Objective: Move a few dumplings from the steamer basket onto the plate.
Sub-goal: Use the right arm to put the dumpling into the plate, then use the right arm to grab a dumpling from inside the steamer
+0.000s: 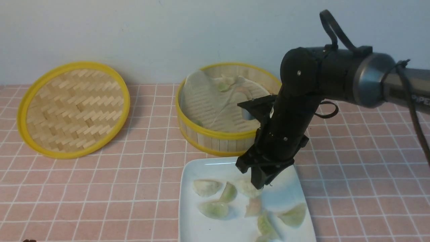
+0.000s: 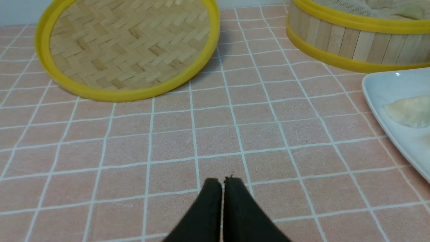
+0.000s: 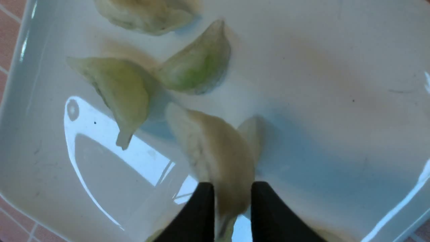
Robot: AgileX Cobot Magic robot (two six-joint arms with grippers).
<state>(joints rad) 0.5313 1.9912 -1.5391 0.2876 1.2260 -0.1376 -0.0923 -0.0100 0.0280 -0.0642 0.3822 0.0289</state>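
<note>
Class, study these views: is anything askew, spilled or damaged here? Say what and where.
Nothing is spilled or broken. Two small oddities: the liner sheet in the steamer basket is rucked up against its left wall, and the woven lid appears propped at a tilt rather than lying flat.

Pink-tiled table: lid, basket, plate.

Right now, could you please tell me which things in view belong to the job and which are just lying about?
Job: steamer basket; plate; dumplings; right gripper, opening around a whitish dumpling.
Lying about: woven bamboo lid; left gripper, shut, idle.
</note>
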